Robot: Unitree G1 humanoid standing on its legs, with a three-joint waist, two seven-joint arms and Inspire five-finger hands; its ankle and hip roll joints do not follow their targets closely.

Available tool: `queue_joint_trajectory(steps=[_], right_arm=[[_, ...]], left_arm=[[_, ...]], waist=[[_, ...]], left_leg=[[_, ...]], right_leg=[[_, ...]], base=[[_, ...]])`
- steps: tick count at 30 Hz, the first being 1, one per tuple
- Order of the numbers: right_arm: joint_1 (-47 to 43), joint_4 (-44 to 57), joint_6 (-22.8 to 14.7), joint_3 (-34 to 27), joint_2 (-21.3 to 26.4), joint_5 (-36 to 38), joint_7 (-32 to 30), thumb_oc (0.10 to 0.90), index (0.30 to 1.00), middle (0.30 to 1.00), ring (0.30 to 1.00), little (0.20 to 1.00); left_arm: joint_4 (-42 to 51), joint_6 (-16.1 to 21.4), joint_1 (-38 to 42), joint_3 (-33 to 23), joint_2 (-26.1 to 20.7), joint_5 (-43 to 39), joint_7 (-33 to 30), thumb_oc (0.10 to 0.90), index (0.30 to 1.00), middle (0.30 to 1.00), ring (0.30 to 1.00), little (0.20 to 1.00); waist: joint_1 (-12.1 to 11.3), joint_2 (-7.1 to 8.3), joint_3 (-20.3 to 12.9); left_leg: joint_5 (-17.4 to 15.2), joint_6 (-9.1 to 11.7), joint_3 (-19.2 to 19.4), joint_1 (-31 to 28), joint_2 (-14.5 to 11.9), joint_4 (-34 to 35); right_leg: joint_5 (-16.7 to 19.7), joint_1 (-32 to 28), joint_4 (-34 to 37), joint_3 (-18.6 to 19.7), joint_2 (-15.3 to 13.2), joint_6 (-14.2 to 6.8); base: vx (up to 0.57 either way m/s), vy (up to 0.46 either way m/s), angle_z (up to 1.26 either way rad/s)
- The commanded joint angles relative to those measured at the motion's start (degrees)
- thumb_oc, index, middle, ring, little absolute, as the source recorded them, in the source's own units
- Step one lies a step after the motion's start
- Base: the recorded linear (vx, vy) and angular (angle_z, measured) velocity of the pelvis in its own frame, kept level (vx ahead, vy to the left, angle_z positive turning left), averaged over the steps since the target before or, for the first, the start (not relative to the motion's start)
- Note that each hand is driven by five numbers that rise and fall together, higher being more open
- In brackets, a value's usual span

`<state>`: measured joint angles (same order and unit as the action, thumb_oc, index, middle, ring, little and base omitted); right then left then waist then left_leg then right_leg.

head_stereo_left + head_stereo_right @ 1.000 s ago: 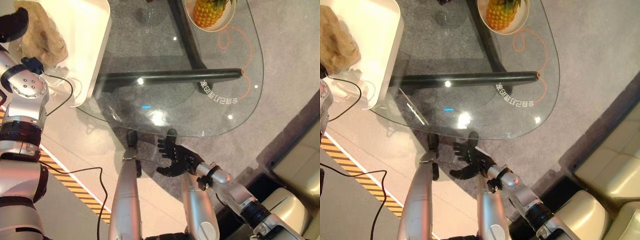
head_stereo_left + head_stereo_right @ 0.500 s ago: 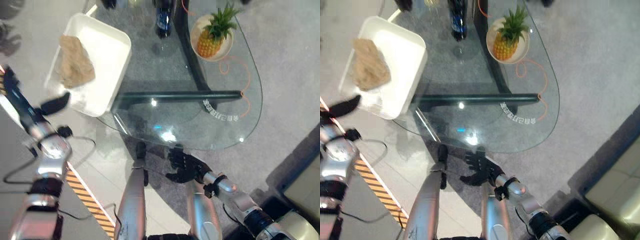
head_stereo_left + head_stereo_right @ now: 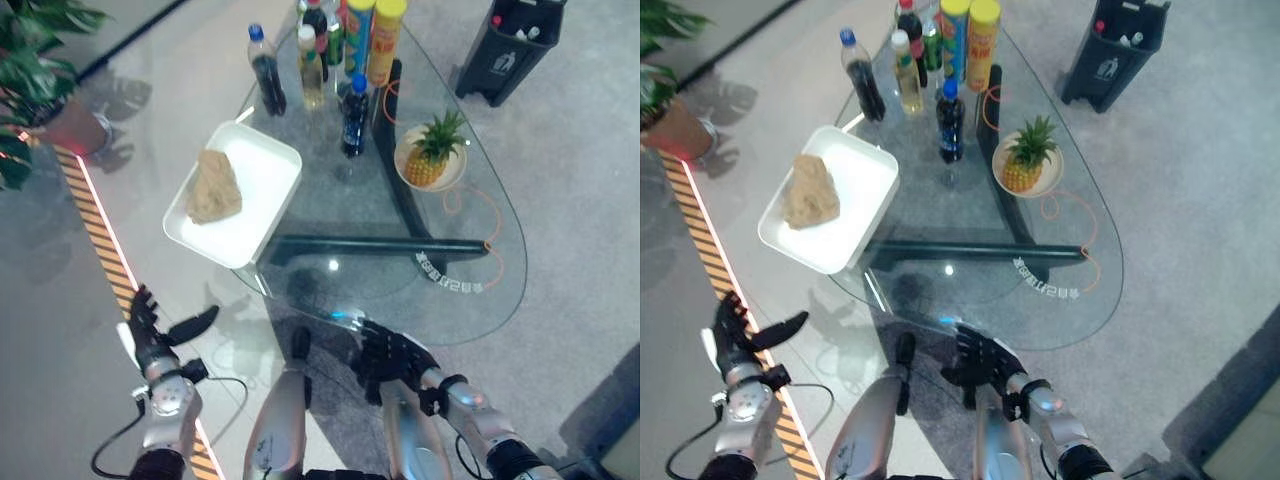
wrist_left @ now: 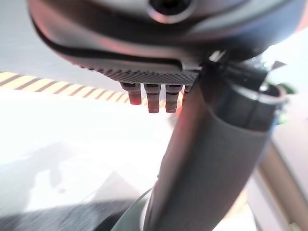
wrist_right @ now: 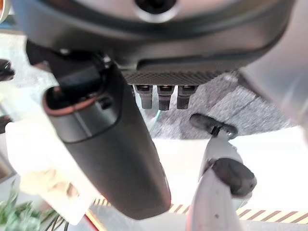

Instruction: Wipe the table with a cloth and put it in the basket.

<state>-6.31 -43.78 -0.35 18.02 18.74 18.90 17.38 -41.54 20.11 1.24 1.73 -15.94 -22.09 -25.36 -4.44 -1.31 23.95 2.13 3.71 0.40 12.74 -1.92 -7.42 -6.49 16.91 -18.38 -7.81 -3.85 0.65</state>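
Cloth (image 3: 212, 190) lay in white basket (image 3: 265, 212) on glass worktop (image 3: 470, 250). Task looked done. Left hand (image 3: 150, 328) hung low over floor, fingers spread, holding nothing. Right hand (image 3: 388, 357) by worktop's near edge, fingers loose, empty. Next: probably just rest.

The glass table (image 3: 470, 250) carries a white basket (image 3: 265, 200), bottles (image 3: 352, 115) and a pineapple plate (image 3: 430, 170)

Bright overhead light; small glare spots glint on the glass table (image 3: 470, 320), soft shadows fall beneath it on the floor (image 3: 60, 330), and both wrist views are fairly sharp.
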Motion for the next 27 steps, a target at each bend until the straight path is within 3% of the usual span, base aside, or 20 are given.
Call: queue_joint_trajectory(steps=[1,5,14,19,27], right_arm=[[4.5,-0.7,-0.5,0.9,-0.6,-2.6,3.3,0.8,0.9,0.9,0.9,0.9],[5.2,-10.3,-1.0,-0.5,-2.0,-4.0,3.0,0.8,0.9,0.9,0.9,0.9],[5.2,-24.2,-0.9,-2.7,-5.4,-4.8,1.1,0.8,0.9,0.9,0.9,0.9],[4.9,-28.7,-0.6,-4.5,-6.9,-5.1,-0.1,0.8,0.9,0.9,0.9,0.9],[4.9,-31.3,1.3,-5.8,-7.9,-3.8,-1.0,0.8,0.9,0.9,0.9,0.9]], left_arm=[[-0.9,0.5,-2.9,0.6,-2.6,-1.4,6.2,0.8,0.9,0.9,0.9,0.9],[-9.4,-4.8,-4.1,2.5,0.7,-2.9,15.3,0.8,0.9,0.9,0.9,0.9],[-26.0,-11.1,-3.9,5.6,4.2,-4.6,23.0,0.8,0.9,0.9,0.9,0.9],[-30.8,-8.4,-3.0,6.5,5.3,-2.7,23.6,0.8,0.9,0.9,0.9,0.9],[-32.2,-9.5,-2.1,7.7,6.0,-1.4,26.8,0.8,0.9,0.9,0.9,0.9]], waist=[[0.5,3.32,-6.3],[0.7,3.19,-10.0],[2.0,2.7,-16.3],[2.6,2.46,-18.2],[2.7,2.2,-19.4]], left_leg=[[-1.3,-2.4,-0.7,-0.9,3.7,-1.4],[-1.1,-2.2,-0.7,-4.4,3.1,1.1],[-0.8,-2.2,-0.3,-10.4,1.8,6.0],[-0.7,-2.3,0.2,-13.2,1.3,8.9],[-0.4,-2.3,0.5,-15.3,1.0,11.5]], right_leg=[[4.4,-9.5,10.7,-2.0,-0.1,-0.4],[4.9,-12.9,12.9,-2.0,-0.2,-0.7],[5.8,-17.5,16.6,-1.4,-0.1,-1.8],[6.8,-19.6,19.1,-0.8,-0.3,-2.6],[8.2,-20.9,21.2,-1.2,-0.8,-3.6]], base=[[0.08,-0.032,-0.04],[0.07,-0.014,0.0],[0.06,-0.009,-0.01],[0.01,-0.001,0.0],[0.0,-0.001,-0.01]])
